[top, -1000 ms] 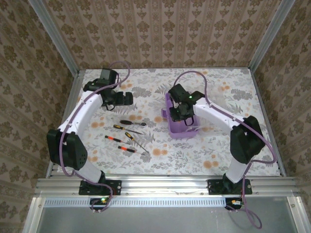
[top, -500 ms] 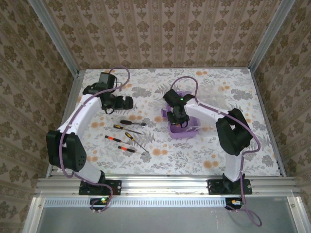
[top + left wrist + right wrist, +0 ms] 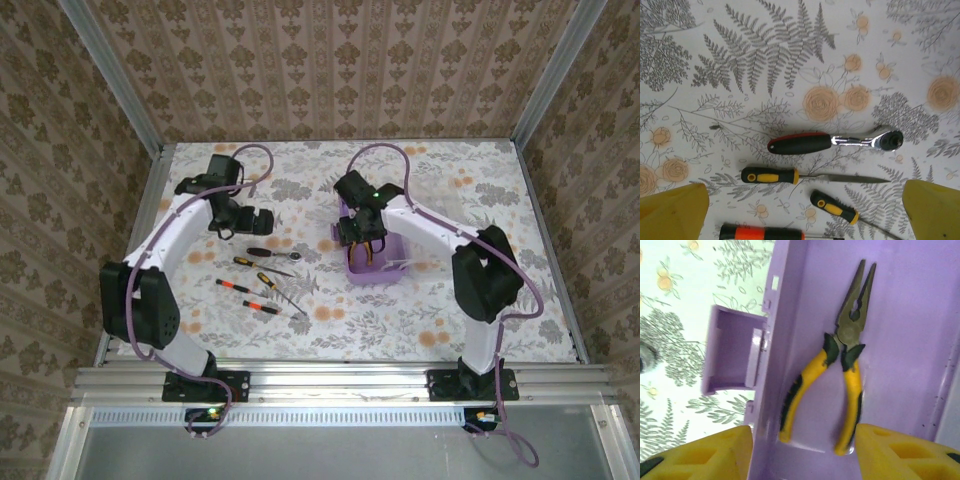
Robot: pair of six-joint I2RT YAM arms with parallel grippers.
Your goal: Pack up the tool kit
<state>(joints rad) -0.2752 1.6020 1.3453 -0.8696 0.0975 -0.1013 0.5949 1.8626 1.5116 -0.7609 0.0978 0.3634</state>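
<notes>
So the right gripper point(image 3: 362, 238) is moving over the purple tool kit box point(image 3: 381, 276), which sits a bit right of the middle of the flowery table point(image 3: 460, 200). From the right wrist cam, the pliers point(image 3: 847, 365) with yellow-and-black handles are lying flat on the box floor, nose pointing away from the claw and handle ends down between the two yellow pads point(image 3: 705, 452). The claw point(image 3: 805, 450) is spread open, wider than the handles, so it's not squeezing them. Can't tell if the right-hand pad is brushing the nearer handle, it's really close. A little purple latch flap point(image 3: 732, 352) sticks out from the box's outer wall.

Over on the left, the left gripper point(image 3: 250, 222) hangs above the loose tools with its fingers wide apart and nothing in them. Its wrist cam looks straight down at the ratchet wrench point(image 3: 832, 141), black handle with a red edge, chrome head to the right. Just below it are the screwdrivers point(image 3: 790, 176): a long yellow-and-black one, a similar one beside it, and an orange-and-black handle at the bottom edge. In the top view they lie together on the table, well apart from the box, left of it.
</notes>
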